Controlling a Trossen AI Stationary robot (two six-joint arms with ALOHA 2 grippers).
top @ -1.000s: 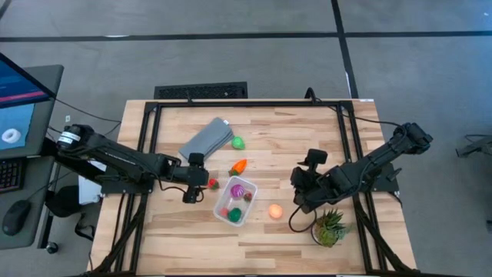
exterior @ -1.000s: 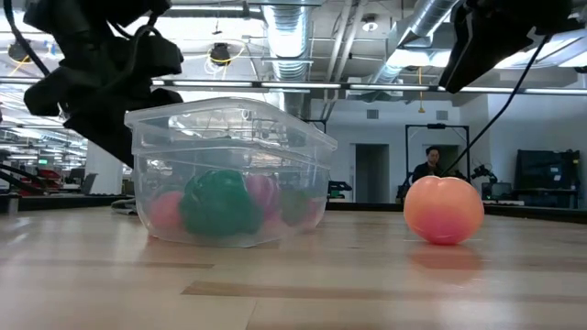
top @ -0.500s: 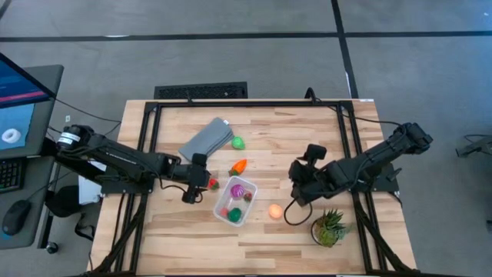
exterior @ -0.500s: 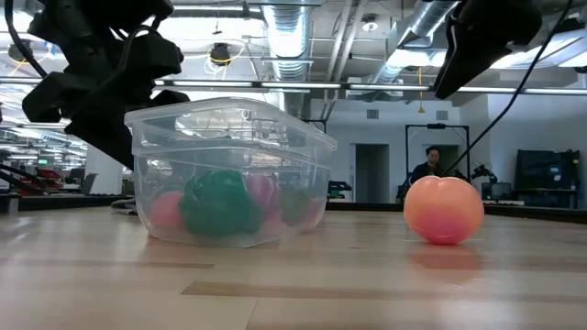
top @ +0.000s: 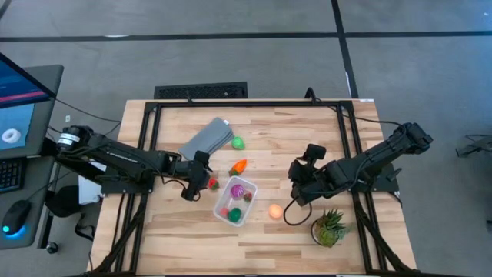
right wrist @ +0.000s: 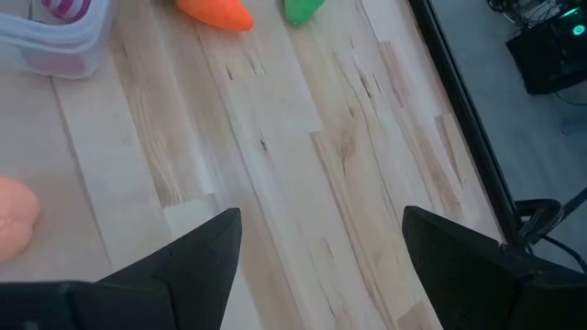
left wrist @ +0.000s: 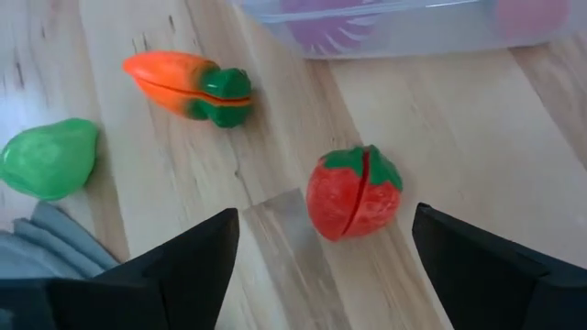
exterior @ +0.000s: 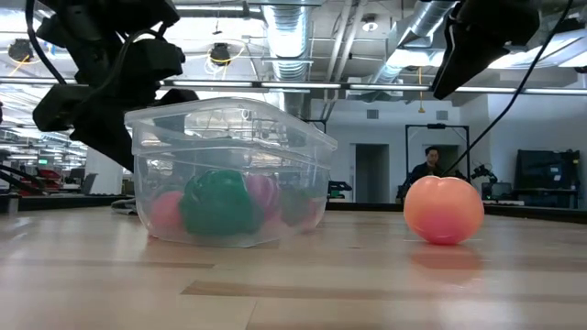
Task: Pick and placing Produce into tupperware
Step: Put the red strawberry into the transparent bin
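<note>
The clear tupperware [top: 235, 200] stands on the table and holds a purple piece [top: 237, 189], a dark green piece [top: 234, 215] and red bits. Outside it, a red strawberry [left wrist: 353, 193] lies on the wood just ahead of my open left gripper [left wrist: 321, 266], left of the tupperware [left wrist: 404, 23]. An orange carrot [top: 239, 166], a light green piece [top: 237, 142] and the yellow-orange ball [top: 275, 211] also lie loose. My right gripper [top: 295, 192] hovers open to the right of the ball [right wrist: 14, 215].
A folded grey cloth [top: 206, 138] lies toward the far left of the board. A spiky green potted plant [top: 330, 228] stands near the right front corner, close to the right arm. Black frame rails [top: 254, 102] run around the table top. A person stands far off in the room [exterior: 431, 163].
My left gripper has edged to the right, closer to the strawberry. My right gripper has shifted a little toward the far edge and the left. No produce has moved.
</note>
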